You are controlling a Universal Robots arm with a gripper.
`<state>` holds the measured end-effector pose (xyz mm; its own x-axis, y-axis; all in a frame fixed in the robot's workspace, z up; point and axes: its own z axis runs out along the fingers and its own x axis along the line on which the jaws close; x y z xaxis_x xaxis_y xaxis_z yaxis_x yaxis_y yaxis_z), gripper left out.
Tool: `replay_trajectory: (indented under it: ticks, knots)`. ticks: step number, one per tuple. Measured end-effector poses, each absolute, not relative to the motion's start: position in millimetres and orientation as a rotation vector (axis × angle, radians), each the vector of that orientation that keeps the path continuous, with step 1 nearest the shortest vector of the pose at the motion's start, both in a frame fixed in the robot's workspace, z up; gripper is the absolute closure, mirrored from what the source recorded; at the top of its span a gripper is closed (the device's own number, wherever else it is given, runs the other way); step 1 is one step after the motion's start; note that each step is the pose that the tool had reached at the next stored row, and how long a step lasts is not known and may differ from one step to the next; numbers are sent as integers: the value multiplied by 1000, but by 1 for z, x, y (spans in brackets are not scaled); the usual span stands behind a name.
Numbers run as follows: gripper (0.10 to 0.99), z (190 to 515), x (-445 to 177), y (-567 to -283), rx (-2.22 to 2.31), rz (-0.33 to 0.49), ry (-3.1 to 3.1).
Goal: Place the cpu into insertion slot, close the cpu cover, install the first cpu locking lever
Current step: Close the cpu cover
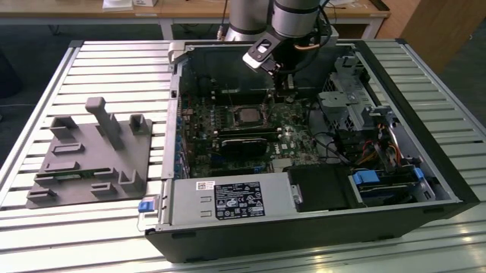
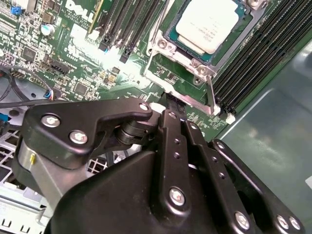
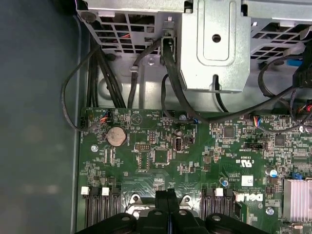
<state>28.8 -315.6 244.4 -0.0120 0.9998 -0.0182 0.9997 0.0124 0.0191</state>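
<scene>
The cpu point(image 2: 207, 27) lies in the insertion slot point(image 2: 171, 35) near the end effector point(image 2: 170, 105).

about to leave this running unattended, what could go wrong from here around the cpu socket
1. The hand sits low against the edge of the cpu cover; a slip might scrape the green board or the memory slots beside it.
2. The thin lever looks unhooked, and the cover is not yet down on the cpu.
3. Loose black cables near the board edge could snag the arm.
</scene>
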Motion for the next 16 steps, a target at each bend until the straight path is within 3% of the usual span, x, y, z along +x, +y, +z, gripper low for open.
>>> replay_trajectory:
  ticks: [16]
  knots:
    - [980, 244, 16, -316, 2189, 1, 2216]
